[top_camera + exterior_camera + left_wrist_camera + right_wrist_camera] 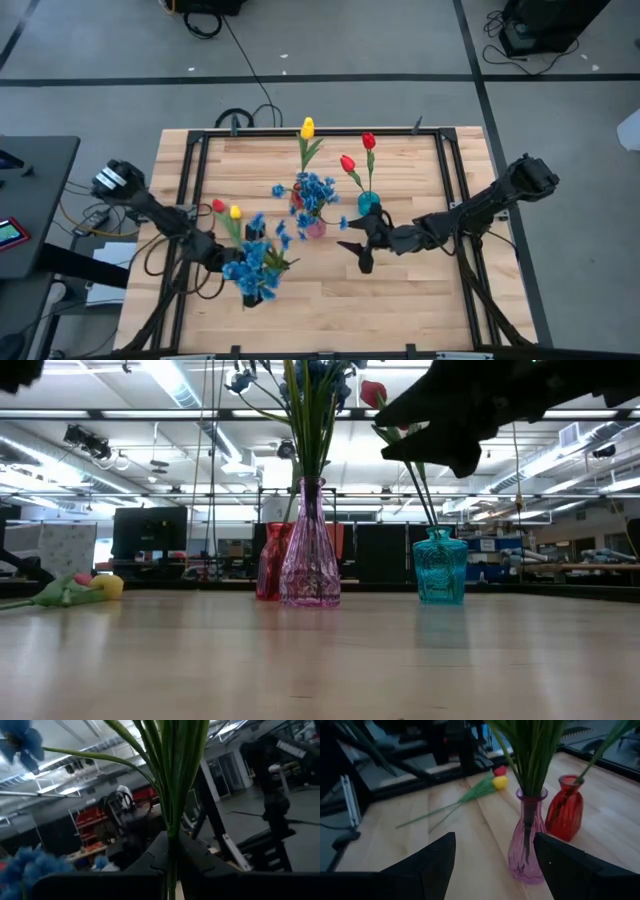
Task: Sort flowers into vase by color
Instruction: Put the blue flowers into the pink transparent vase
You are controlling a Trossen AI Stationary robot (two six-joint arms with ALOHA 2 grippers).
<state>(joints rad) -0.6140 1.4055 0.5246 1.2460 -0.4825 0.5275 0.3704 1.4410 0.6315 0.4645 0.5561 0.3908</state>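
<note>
My left gripper (pixel 236 262) is shut on a bunch of blue flowers (pixel 255 268) over the table's near left part. My right gripper (pixel 360 247) is open and hovers near the pink vase (pixel 527 845), touching nothing. That pink vase (pixel 315 228) holds blue flowers (pixel 315 192). Behind it, a red vase (pixel 298 196) holds a yellow tulip (pixel 307 128). A teal vase (pixel 368 203) holds two red tulips (pixel 348 163). A red tulip (pixel 218 205) and a yellow tulip (pixel 235 212) lie flat on the table's left. My left gripper pinches the green stems (pixel 172 842) of the blue bunch between its two fingers, the fingers lying across the stems. Stems and leaves rise past the fingers, with blue blossoms (pixel 20 740) around them. The low view shows no part of the bunch on the table.
The three vases (pixel 310 555) stand close together at the table's middle, their flowers much taller than they are. The lying tulips (pixel 497 777) rest left of the vases. Bare wood (pixel 400 300) shows along the near edge and the right side.
</note>
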